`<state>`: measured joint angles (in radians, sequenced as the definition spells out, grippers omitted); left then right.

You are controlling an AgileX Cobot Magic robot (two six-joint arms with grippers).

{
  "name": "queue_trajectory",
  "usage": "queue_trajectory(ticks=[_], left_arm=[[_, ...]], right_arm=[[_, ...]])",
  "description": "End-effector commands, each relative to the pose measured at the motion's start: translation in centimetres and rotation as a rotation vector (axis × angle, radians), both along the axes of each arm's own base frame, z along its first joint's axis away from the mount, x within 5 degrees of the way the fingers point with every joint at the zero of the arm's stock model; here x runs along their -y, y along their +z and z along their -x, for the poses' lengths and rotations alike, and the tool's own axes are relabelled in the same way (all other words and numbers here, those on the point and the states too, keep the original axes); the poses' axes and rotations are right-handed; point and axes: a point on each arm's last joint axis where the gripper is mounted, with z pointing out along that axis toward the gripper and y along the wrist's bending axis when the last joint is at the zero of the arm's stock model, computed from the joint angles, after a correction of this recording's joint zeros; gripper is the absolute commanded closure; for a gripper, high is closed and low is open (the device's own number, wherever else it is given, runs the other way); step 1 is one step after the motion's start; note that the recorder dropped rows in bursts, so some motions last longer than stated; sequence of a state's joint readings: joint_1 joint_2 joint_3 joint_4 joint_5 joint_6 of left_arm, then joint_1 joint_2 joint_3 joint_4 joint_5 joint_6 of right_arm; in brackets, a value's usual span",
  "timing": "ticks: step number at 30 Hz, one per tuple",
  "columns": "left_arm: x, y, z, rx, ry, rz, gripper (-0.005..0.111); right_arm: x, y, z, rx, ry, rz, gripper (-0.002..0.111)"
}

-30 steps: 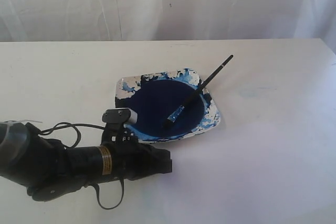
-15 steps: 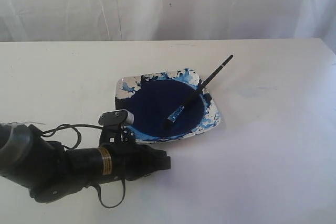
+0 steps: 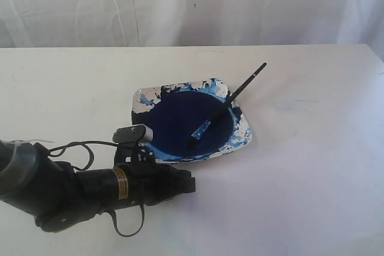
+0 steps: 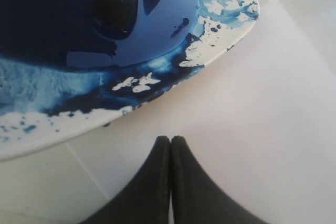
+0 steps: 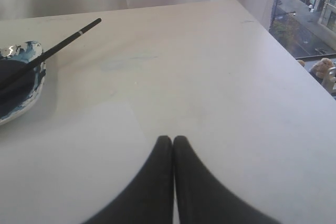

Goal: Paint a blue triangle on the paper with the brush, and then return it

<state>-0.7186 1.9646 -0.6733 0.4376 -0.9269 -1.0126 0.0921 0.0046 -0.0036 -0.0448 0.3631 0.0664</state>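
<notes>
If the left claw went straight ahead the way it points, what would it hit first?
Likely the near rim of the paint dish, just ahead of the shut left claw; depth is unclear.

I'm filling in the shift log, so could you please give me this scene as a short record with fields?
brush: lying in the paint dish, bristles in the dark blue paint, handle leaning out over the rim
paper: white sheet under the dish; faint blue smudge beside the dish; no shape painted on it
left hand: shut, empty, close to the dish rim
right hand: shut, empty, over bare paper away from the dish
task stage: brush not yet picked up
</notes>
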Motion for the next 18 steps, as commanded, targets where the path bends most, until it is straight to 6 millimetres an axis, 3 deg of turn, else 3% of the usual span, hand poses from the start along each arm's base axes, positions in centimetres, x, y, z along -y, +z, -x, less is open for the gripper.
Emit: queue_trajectory(ticks=[1,18], left_arm=[[-0.1,-0.72,0.32,-0.004,-0.026,-0.053,0.107],[0.12,-0.39,0.29,0.055,-0.061,-0.039,0.107]], right_arm=[[0.04,0.0,-0.01,0.013,-0.006,0.005,0.108],[0.04,0.0,-0.01,0.013,-0.006,0.005,0.108]])
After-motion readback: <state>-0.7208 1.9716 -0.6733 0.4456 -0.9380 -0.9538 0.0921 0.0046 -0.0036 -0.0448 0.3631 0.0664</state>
